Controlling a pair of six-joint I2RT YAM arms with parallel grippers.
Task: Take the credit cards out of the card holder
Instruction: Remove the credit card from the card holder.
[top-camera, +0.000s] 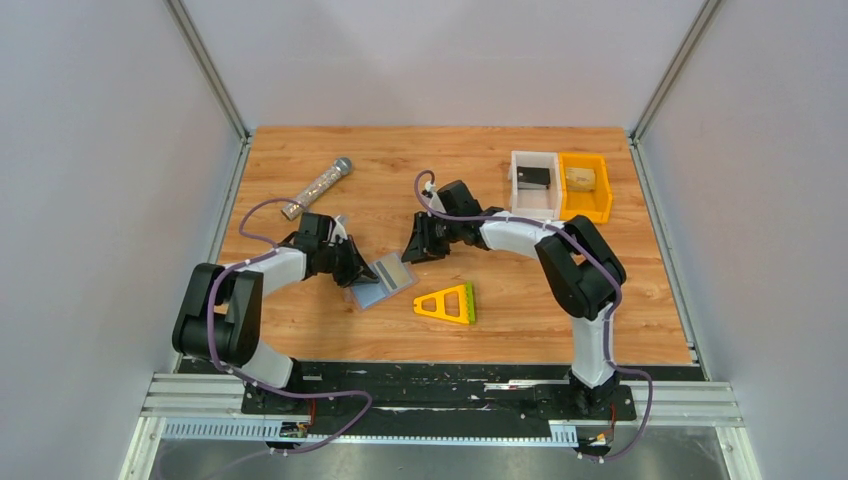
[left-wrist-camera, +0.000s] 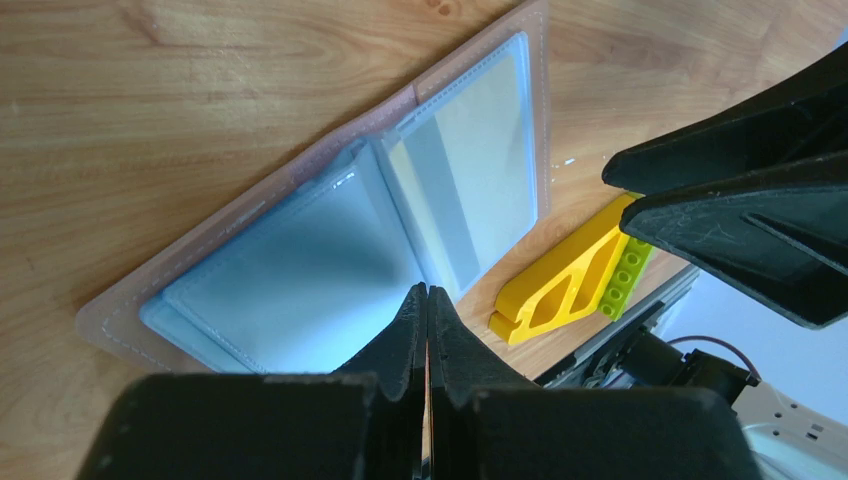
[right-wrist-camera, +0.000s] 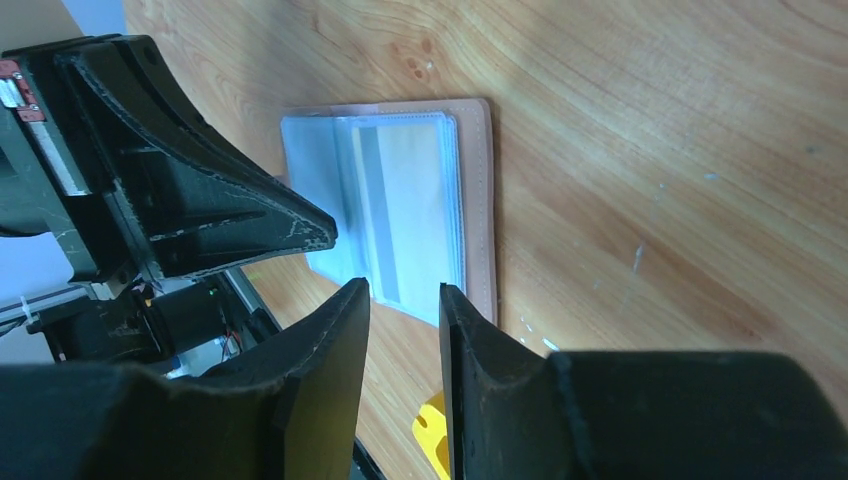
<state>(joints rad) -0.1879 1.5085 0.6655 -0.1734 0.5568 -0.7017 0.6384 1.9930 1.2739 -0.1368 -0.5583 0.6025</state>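
The card holder (top-camera: 383, 281) lies open and flat on the wooden table, with clear grey-blue sleeves and a brown border. It also shows in the left wrist view (left-wrist-camera: 330, 240) and the right wrist view (right-wrist-camera: 400, 215). A tan credit card (left-wrist-camera: 495, 140) with a grey stripe sits inside the right-hand sleeve (right-wrist-camera: 425, 195). My left gripper (top-camera: 356, 274) is shut, its tips (left-wrist-camera: 427, 292) resting on the holder's left panel near the fold. My right gripper (top-camera: 416, 250) is open and empty (right-wrist-camera: 405, 292), just off the holder's right edge.
A yellow-and-green triangular frame (top-camera: 447, 303) lies just to the right of the holder. A white bin (top-camera: 515, 185) and an orange bin (top-camera: 604, 190) stand at the back right. A silver microphone-like stick (top-camera: 318, 187) lies at the back left.
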